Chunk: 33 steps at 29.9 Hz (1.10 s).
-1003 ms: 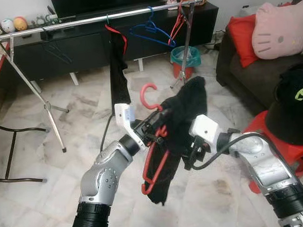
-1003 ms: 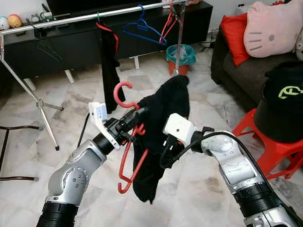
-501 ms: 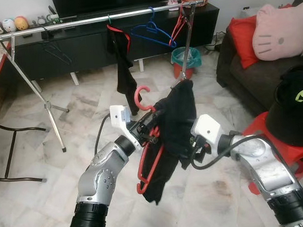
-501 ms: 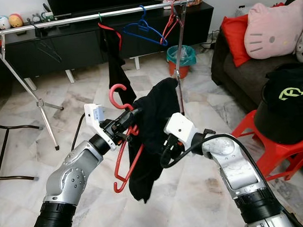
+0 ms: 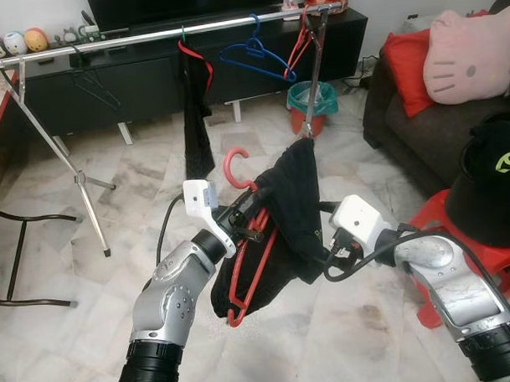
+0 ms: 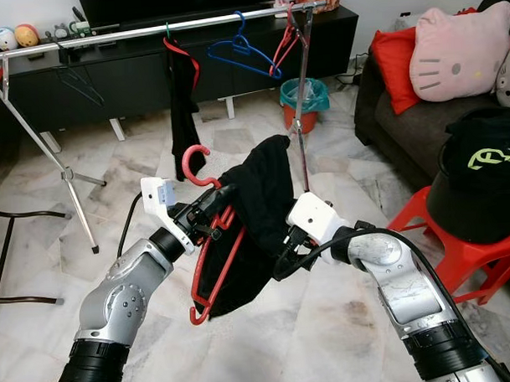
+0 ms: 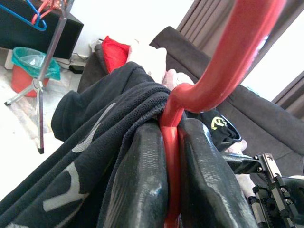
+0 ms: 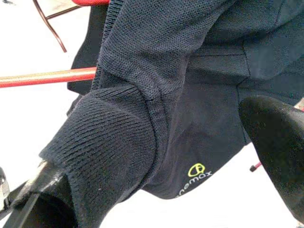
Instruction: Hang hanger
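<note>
Garment now spreads wider over red hanger; left tool clamps hanger neck, right tool spread, one finger inside sleeve. Rail hanging pending.

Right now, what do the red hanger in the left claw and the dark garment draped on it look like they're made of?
The red hanger looks like smooth, glossy moulded plastic: thick, rounded, shiny along its hook. The dark garment looks like soft knit fabric, with a visible mesh weave and a ribbed cuff; the fibre can't be told.
</note>
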Available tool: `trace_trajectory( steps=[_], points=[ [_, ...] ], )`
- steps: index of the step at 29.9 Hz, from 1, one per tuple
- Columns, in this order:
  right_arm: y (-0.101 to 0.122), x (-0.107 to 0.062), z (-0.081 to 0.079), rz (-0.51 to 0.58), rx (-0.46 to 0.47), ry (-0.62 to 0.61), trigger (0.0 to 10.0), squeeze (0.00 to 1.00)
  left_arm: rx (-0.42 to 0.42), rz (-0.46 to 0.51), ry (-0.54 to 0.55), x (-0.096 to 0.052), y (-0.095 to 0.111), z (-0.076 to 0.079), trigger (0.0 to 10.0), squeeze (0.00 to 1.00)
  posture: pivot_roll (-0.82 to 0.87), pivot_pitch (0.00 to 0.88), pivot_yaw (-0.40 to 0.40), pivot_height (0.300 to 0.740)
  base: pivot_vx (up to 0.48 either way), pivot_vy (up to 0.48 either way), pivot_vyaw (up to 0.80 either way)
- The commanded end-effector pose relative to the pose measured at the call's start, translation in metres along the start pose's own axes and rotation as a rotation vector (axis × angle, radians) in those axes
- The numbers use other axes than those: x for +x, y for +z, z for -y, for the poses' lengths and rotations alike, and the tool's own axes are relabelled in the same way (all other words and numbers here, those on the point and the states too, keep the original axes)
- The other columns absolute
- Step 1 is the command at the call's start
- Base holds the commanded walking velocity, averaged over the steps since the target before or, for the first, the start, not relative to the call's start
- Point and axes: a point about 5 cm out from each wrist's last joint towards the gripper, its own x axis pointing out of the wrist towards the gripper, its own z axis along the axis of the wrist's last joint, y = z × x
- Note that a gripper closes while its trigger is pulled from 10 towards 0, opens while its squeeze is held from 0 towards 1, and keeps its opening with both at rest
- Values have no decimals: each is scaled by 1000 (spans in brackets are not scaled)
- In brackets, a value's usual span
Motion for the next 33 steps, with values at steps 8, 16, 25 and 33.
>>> trace_trajectory(
  steps=[8, 16, 25, 33],
  points=[
    [-10, -10, -13, 18, 79, -12, 10000, 0, 72, 107, 71, 4, 19, -7, 10000, 0, -67, 31, -6, 740, 0, 0, 0],
    [-21, -11, -23, 12, 139, -26, 10000, 0, 52, 179, 92, 3, 32, -11, 10000, 0, -61, 27, -17, 740, 0, 0, 0],
    [-12, -13, -15, 93, 142, -89, 10000, 0, 68, 133, 65, -3, 27, -12, 10000, 0, -71, 24, -16, 740, 0, 0, 0],
    [-1, -18, -6, 146, 59, -41, 10000, 0, 136, -51, -104, -15, 12, -2, 10000, 0, -70, 25, -8, 740, 0, 0, 0]
  ],
)
